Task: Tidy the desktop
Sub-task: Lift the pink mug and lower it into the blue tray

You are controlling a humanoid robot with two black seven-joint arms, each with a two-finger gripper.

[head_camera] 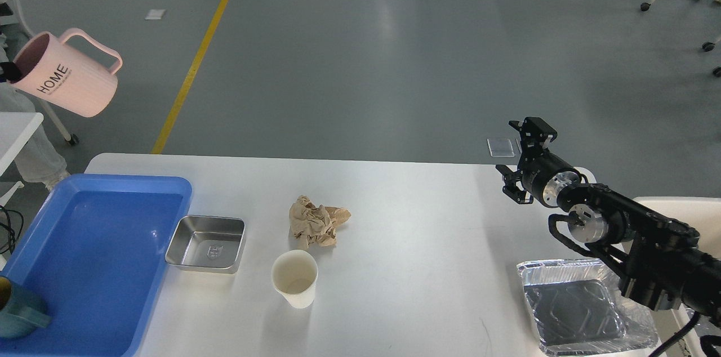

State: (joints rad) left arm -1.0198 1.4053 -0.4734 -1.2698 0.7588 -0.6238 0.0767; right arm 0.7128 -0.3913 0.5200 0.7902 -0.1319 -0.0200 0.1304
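The white desktop (428, 222) carries a crumpled brown paper (315, 224), a white paper cup (294, 278) standing upright and a small steel dish (206, 243). A pink mug (65, 78) marked HOME hangs tilted in the air at the far left, well above the table. Only a black tip of my left gripper (5, 71) shows at the frame edge, clamped on the mug's rim. My right gripper (517, 157) hovers open and empty over the table's far right edge.
A blue plastic tray (84, 255) lies at the left end with a teal mug (17, 312) in its near corner. A foil tray (580, 309) sits at the near right under my right arm. A small white table corner (17, 126) stands at the left.
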